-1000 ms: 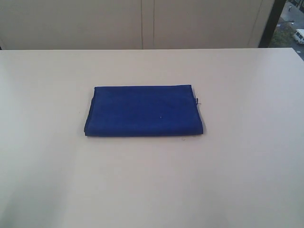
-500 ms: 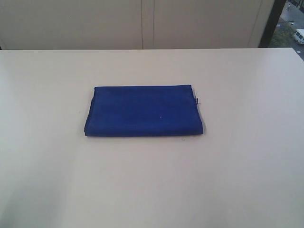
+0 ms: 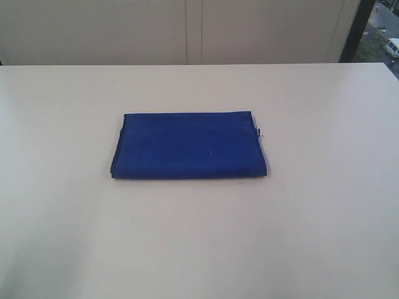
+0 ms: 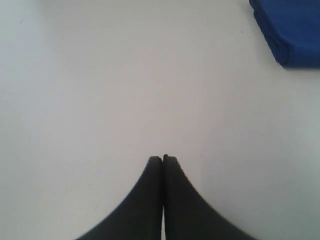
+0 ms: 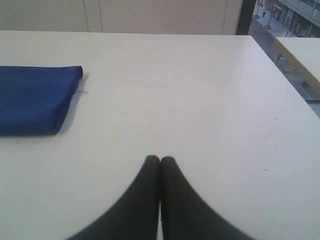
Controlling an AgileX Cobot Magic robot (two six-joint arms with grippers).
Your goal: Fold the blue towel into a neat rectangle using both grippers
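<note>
Well, the blue towel [image 3: 189, 146] lies flat on the pale table [image 3: 312, 237] as a folded rectangle, its layers stacked one on another and its edges fairly even. A tiny pale speck [image 3: 210, 152] sits on its upper face. A short dark thread [image 3: 259, 133] sticks out from the short end that faces my right side. That towel is well apart from both sets of my fingers. From my left gripper [image 4: 163, 159] it lies out ahead and off toward my right, and I see only one corner of it, with rounded folds stacked at the edge. The two left fingers [image 4: 145, 200] are pressed together tip to tip, only a hairline seam between them, and they hang over bare tabletop. From my right gripper [image 5: 160, 159] the towel lies ahead and off toward my left. Its thick near edge and the thread end are turned toward me, and a broad stretch of table runs between it and my fingertips. The right fingers [image 5: 145, 195] are likewise pressed together along their whole length, above the plain surface and pinching no cloth. Beyond the towel, past the table's far edge, stand beige wall panels [image 3: 187, 31]. Farther out on my right a dark window frame [image 3: 350, 31] borders a glimpse of street with a white vehicle [image 3: 393, 47]. A second pale tabletop [image 5: 300, 50] lies off to the right of my right fingers.
</note>
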